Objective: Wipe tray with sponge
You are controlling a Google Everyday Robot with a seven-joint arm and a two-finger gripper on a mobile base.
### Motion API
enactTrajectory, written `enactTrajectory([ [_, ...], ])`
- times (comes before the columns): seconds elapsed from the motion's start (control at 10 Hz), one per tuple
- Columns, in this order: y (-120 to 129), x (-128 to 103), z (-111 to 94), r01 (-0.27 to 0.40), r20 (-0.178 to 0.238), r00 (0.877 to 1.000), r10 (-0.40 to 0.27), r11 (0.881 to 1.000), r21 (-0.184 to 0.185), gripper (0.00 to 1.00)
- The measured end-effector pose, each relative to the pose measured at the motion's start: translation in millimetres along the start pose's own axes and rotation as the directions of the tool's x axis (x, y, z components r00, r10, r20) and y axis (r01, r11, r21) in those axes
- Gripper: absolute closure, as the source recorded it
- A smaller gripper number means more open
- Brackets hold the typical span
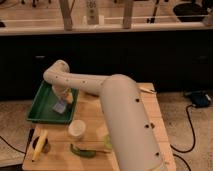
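Note:
The green tray (44, 104) lies on the left part of the wooden table. My white arm reaches over it from the lower right. My gripper (62, 101) points down into the tray's right half. The pale blue-grey sponge (60, 108) lies flat on the tray floor directly under the gripper, touching it.
A white cup (76, 128) stands in front of the tray. A yellow banana-like object (39, 145) lies at the table's front left, and a green object (85, 150) lies near the front. A dark counter stands behind the table. A black cable (192, 131) runs along the floor at right.

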Motion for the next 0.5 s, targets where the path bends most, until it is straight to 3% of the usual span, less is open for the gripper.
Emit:
enactTrajectory([
  [0.2,-5,11,3,-0.003,0.013,1.000,0.003,1.000,-0.003,0.98],
  [0.5,-31,43,15,0.001,0.037,0.999,0.000,0.999,-0.032,0.98],
])
